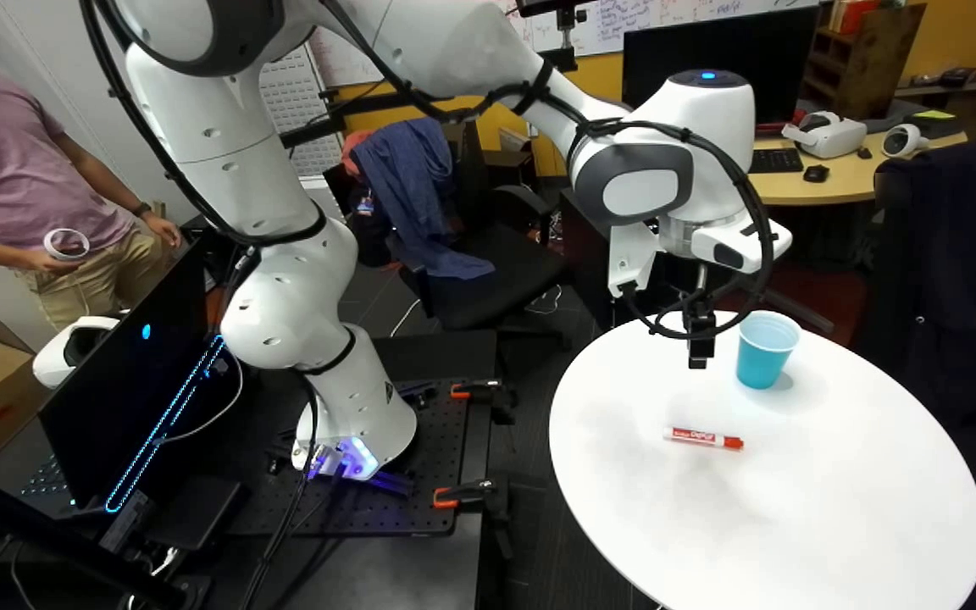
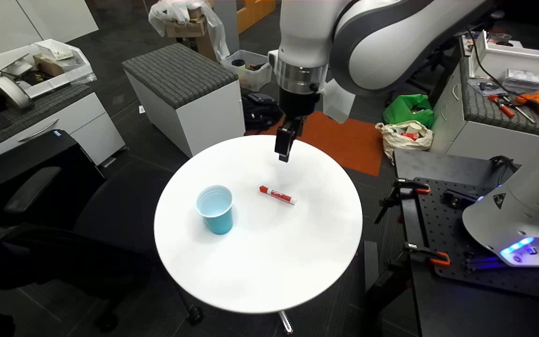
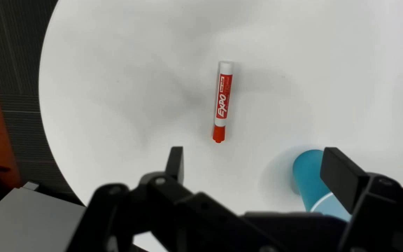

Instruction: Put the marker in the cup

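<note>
The marker [image 1: 702, 438], with a red and white barrel and a red cap, lies flat on the round white table in both exterior views [image 2: 277, 194]. In the wrist view the marker [image 3: 224, 101] lies beyond my fingertips, its cap end closest to them. The light-blue cup [image 1: 764, 351] stands upright on the table, apart from the marker, also in an exterior view [image 2: 217, 210]. In the wrist view the cup [image 3: 310, 175] is partly hidden behind my right-hand finger. My gripper [image 3: 254, 157] is open and empty, above the table, and shows in both exterior views [image 1: 699, 349] [image 2: 284, 150].
The round white table [image 2: 260, 271] bears the marker and cup. A dark chair [image 2: 110, 210] stands close to its edge near the cup. A grey-topped white cabinet [image 2: 180, 75] is near the table's edge. The robot's black base table [image 1: 454, 559] stands apart, across a gap.
</note>
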Robot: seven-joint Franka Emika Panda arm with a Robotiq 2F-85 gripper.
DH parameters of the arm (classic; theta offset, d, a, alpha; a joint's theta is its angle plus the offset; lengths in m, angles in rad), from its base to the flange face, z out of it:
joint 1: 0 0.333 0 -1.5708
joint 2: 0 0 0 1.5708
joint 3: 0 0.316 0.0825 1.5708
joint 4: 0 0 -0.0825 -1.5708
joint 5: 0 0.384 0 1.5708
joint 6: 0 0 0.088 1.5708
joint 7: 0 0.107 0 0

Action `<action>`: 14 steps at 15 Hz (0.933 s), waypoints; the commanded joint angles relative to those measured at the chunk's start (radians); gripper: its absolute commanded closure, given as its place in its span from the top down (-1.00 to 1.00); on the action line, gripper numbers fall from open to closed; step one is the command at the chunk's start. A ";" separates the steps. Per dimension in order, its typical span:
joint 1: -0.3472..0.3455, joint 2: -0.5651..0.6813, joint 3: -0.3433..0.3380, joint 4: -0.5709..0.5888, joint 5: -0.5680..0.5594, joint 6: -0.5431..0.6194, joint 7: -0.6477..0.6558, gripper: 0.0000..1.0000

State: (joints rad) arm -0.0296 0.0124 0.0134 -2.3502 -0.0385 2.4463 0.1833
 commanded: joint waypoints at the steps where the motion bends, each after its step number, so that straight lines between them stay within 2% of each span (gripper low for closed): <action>1: 0.009 0.071 -0.013 0.007 -0.031 0.072 0.051 1.00; 14: 0.013 0.252 -0.046 0.080 -0.011 0.130 0.006 1.00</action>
State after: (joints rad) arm -0.0284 0.2196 -0.0195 -2.3097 -0.0477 2.5516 0.2006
